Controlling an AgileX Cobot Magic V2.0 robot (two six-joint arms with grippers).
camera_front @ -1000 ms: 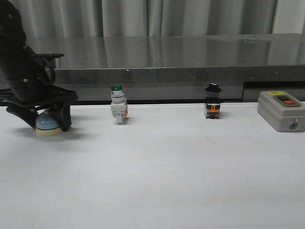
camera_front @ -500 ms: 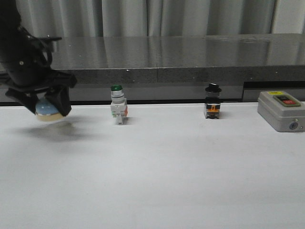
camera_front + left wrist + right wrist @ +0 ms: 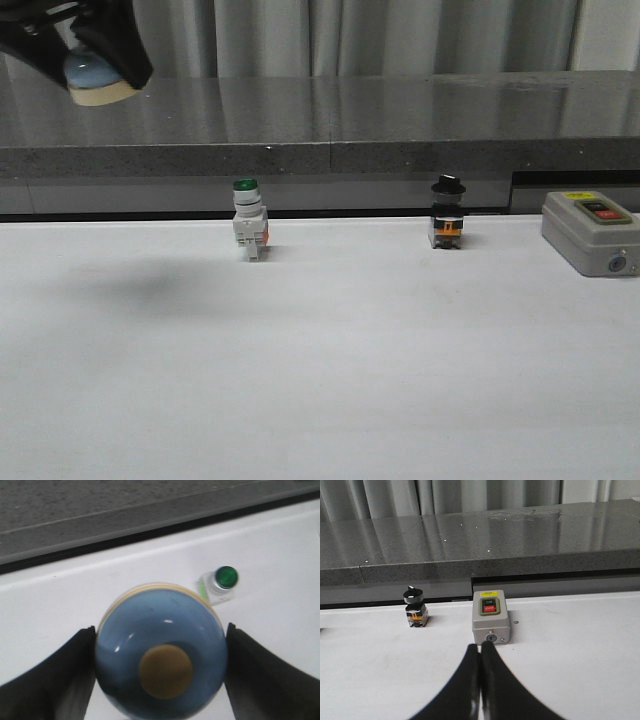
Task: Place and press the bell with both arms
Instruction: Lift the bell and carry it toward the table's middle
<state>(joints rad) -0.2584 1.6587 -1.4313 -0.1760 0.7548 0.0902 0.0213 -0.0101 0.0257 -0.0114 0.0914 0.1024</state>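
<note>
Carry phase of the placing step. The left hand (image 3: 95, 60), a black two-fingered gripper at the 10 o'clock corner of the front view, is clamped on the small light-blue dome bell with a cream round base and cream button (image 3: 92, 77), held high above the white tabletop (image 3: 330, 380). In the left wrist view the black fingers (image 3: 60, 675) press on opposite sides of the dome (image 3: 161, 647), with the cream button (image 3: 165, 671) facing the camera. The white push-button switch with a green cap (image 3: 220, 582) stands on the tabletop below, toward 2 o'clock of the bell in that view.

The right hand (image 3: 481, 685) has its two black fingers together, holding nothing, and points at the grey box with red and green labelled buttons (image 3: 490, 622); a black-knobbed selector switch with an orange base (image 3: 415, 611) stands at 9 o'clock of that box.

Judged state: the bell is lifted but not yet set down. The next move calls for a level descent to a free patch of tabletop and release, after which the right hand can press the button from above.
</note>
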